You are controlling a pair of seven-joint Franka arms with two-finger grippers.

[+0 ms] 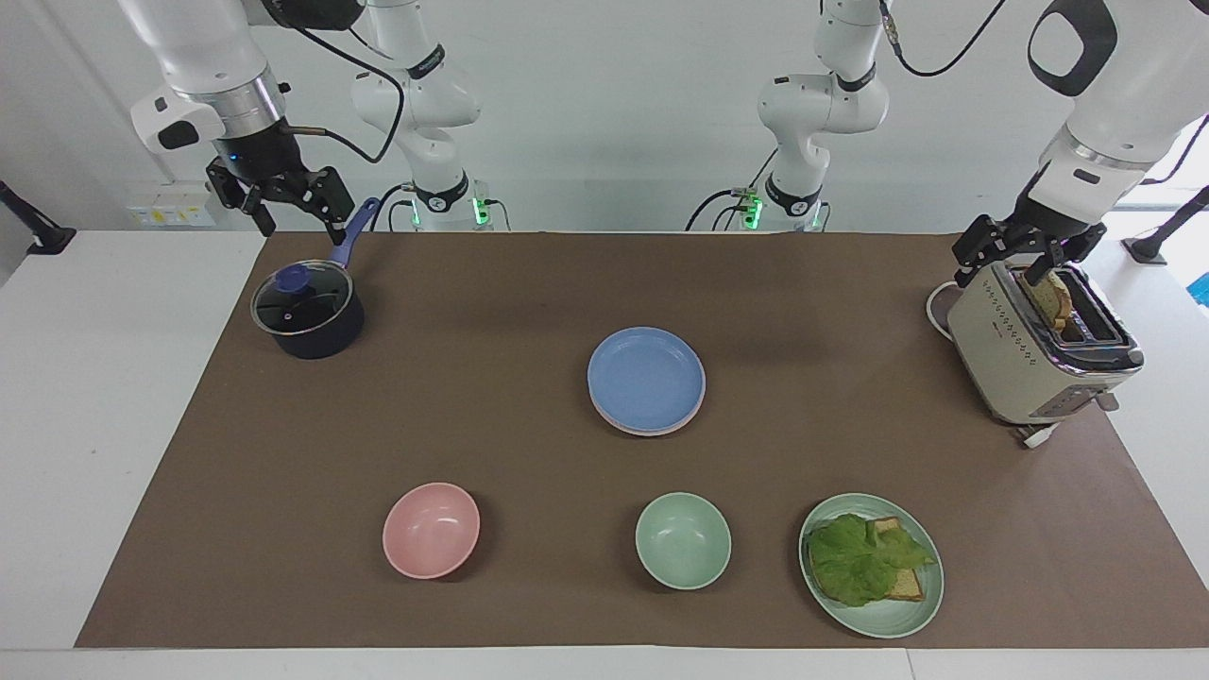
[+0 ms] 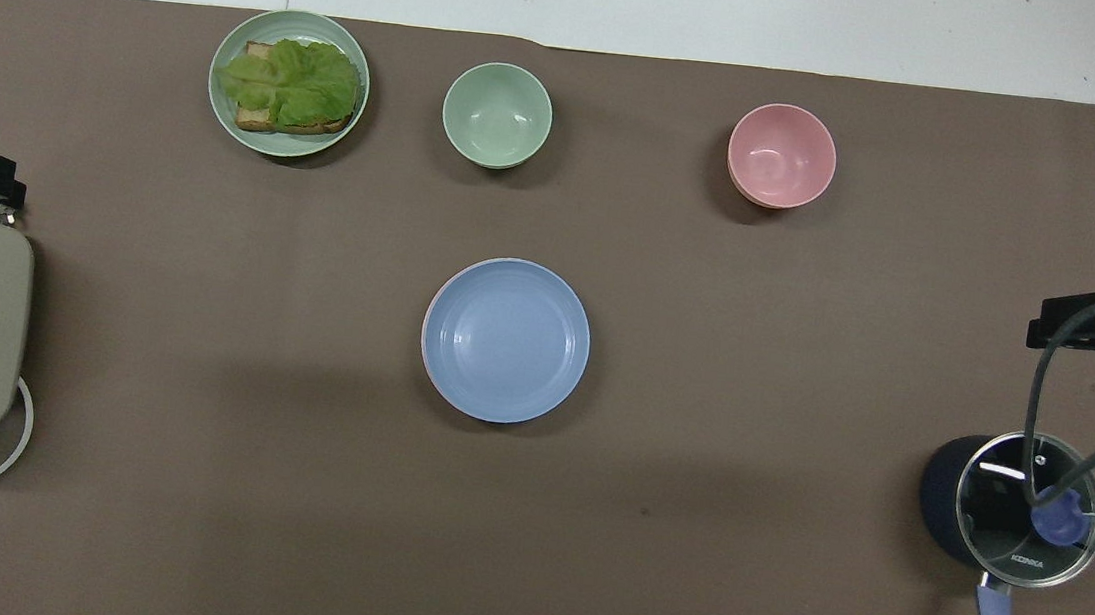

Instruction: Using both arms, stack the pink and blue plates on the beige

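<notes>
plates (image 1: 646, 380) stacked mid-table; two bowls (image 1: 431, 530), perhaps slightly apart, farther from robots.

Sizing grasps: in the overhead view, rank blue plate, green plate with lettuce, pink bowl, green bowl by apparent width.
1. blue plate
2. green plate with lettuce
3. pink bowl and green bowl: look alike, not ranked.

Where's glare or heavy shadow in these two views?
Overhead view: white glint on the saucepan's glass lid; a soft dark band crosses the brown mat just robotward of the blue plate. Facing view: the toaster's chrome top glints; shadows stay soft.
</notes>
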